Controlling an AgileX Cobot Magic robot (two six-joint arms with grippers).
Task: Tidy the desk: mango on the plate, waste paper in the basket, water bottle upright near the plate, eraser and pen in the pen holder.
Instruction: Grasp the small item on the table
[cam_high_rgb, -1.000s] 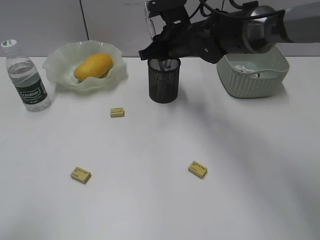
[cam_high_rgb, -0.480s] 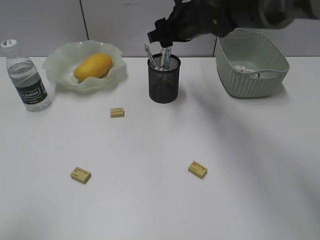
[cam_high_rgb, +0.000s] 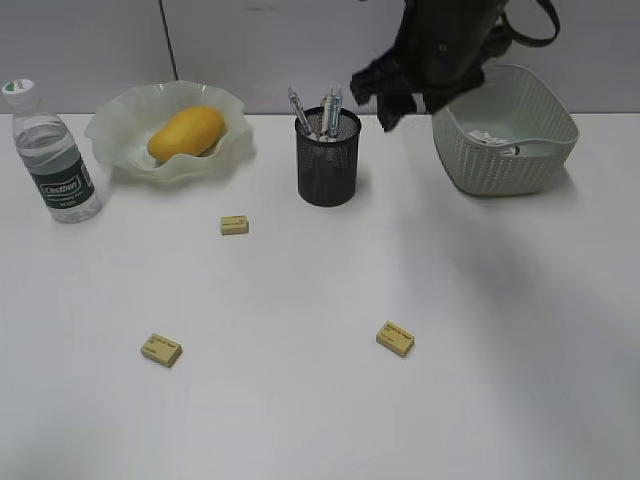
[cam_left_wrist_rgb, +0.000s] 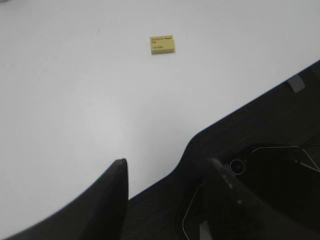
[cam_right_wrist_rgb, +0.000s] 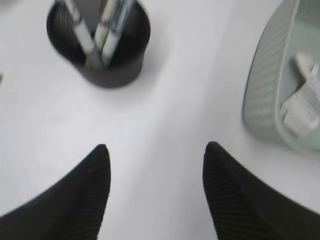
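Three pens (cam_high_rgb: 318, 110) stand in the pen holder (cam_high_rgb: 327, 160) at the far middle of the bench (cam_high_rgb: 300, 400), three erasers (cam_high_rgb: 395, 338) lie nearer, and both grippers, right (cam_high_rgb: 390, 100) and left (cam_left_wrist_rgb: 165, 170), show released, empty jaws.

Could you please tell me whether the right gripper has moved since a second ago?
Yes. The right gripper has moved rightward and up, away from the black wire-mesh pen holder, toward the sage-green woven-look basket.
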